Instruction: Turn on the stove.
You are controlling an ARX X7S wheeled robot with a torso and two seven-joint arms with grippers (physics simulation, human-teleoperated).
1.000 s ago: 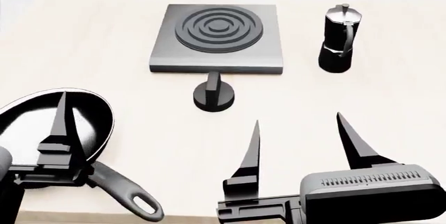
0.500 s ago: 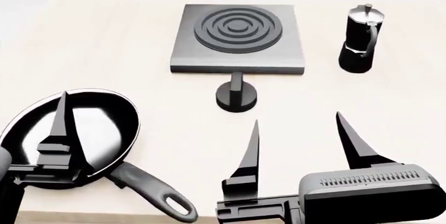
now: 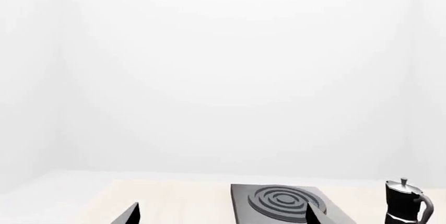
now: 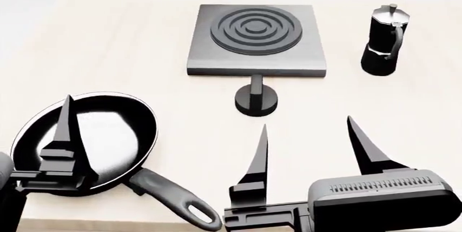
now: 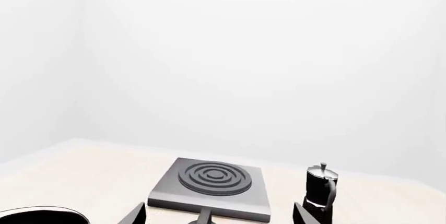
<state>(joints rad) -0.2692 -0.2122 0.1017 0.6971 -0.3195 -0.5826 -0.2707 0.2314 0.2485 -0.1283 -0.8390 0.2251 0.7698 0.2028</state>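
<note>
Pale wooden tabletop carrying three dark objects, with both grippers held above its near edge.

Stove: flat dark-grey square plate with raised concentric burner rings, lying near the far edge of the tabletop, about midway along it. Its knob, round and black with an upright fin, stands just off the middle of the plate's near side.

Frying pan: black, resting toward the near left corner of the tabletop, handle reaching to the near edge.

Moka pot: black, upright, near the far right corner, beside the stove but apart from it.

Right gripper: jaws open with a wide gap, holding nothing, above the near edge. The knob lies beyond them toward the far edge, slightly to the left of the gap; the plate lies farther still. No contact with either.

Left gripper: above the frying pan, well apart from the stove. Only one finger shows clearly in the head view; the left wrist view shows two tips set wide apart, so the jaws are open and empty.
</note>
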